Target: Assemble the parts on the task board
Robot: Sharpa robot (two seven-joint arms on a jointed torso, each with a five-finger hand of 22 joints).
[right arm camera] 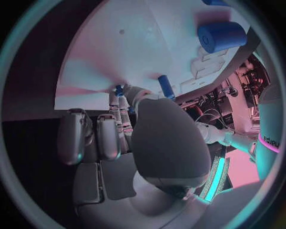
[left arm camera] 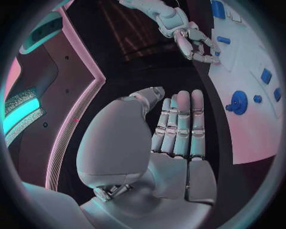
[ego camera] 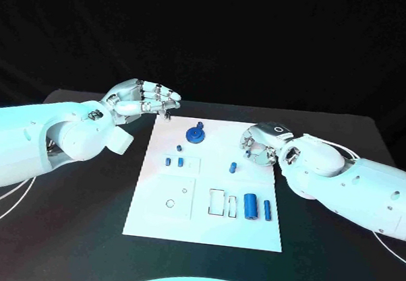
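1. Left hand (ego camera: 147, 99) hovers off the far left corner of the task board (ego camera: 155, 223), above the bench (ego camera: 75, 235); your left wrist view shows its fingers straight, side by side, holding nothing
2. Moving right, you have a gear-shaped part (ego camera: 195, 135) standing near the board's far edge, with small pegs (ego camera: 174, 160) just in front of it
3. Further right, a thick cylinder (ego camera: 250, 206) and a slim pin (ego camera: 267, 210) lie loose beside two outlined slots, so most of the assembly looks undone to me
4. Right hand (ego camera: 261, 146) sits over the board's far right edge with fingers curled; whether it pinches a part you cannot tell
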